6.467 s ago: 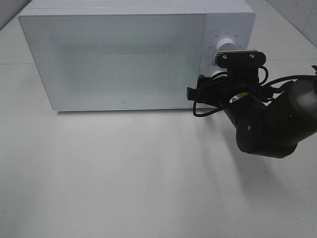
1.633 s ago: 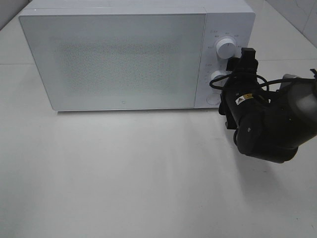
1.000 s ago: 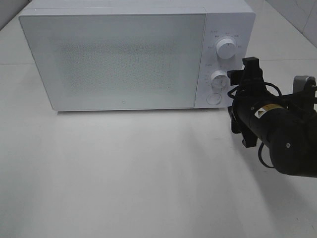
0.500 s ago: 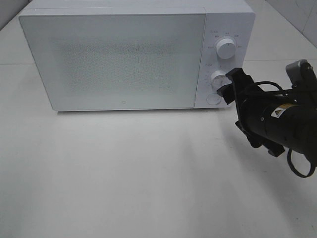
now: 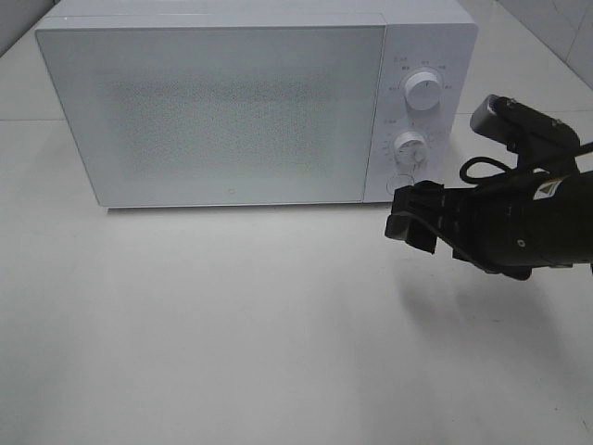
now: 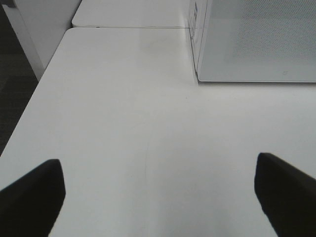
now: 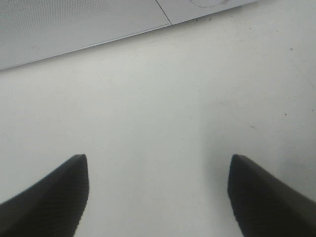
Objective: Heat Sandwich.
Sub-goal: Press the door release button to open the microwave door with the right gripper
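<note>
While the high camera leaves the left arm out altogether, the left wrist view shows the left claw [image 6: 158, 197] spread wide. Its two dark fingers [image 6: 29, 197] sit at the frame's corners, with nothing between them but bare white surface [image 6: 123, 123]. Only that view takes in the surface's left edge, the dark floor [image 6: 12, 98] beyond it, and the left side of the microwave [image 6: 256, 39].

From above, the microwave stands along the far edge of the surface with its door [image 5: 222, 111] shut. The door's frosted, speckled panel lets nothing inside be made out, and the sandwich shows in no view, so where it lies cannot be told. Right of the door are two round dials [image 5: 422, 90], one above the other. Below them is a round button [image 5: 398, 182], partly covered by the right claw [image 5: 412, 222].

That claw hangs near the microwave's lower right corner, open and empty; its wrist view shows only surface in the gap. The right arm [image 5: 528, 232] is cut off at the frame's right edge.
</note>
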Tool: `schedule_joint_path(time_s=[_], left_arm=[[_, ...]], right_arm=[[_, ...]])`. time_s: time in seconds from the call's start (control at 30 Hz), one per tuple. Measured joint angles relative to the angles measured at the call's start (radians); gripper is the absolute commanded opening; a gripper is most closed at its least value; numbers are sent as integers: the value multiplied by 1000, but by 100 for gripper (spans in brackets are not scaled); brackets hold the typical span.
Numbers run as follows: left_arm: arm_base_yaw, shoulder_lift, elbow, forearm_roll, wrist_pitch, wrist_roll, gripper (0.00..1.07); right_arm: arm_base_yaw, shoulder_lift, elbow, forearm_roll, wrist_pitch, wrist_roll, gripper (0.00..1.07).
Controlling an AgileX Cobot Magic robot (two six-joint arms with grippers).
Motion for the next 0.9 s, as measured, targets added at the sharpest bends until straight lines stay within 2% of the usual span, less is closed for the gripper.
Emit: schedule_joint_path(time_s=[0.17, 0.47, 0.57, 0.9], left_arm=[[0, 0, 0, 0, 0, 0, 98], [0, 0, 0, 0, 0, 0, 98], [0, 0, 0, 0, 0, 0, 98], [0, 0, 0, 0, 0, 0, 98]], right_arm=[[-17, -41, -14, -23, 97, -102, 76], [-24, -149, -16, -191, 282, -124, 76], [-24, -223, -16, -267, 382, -119, 76], [-24, -439, -16, -388, 655, -88, 76]])
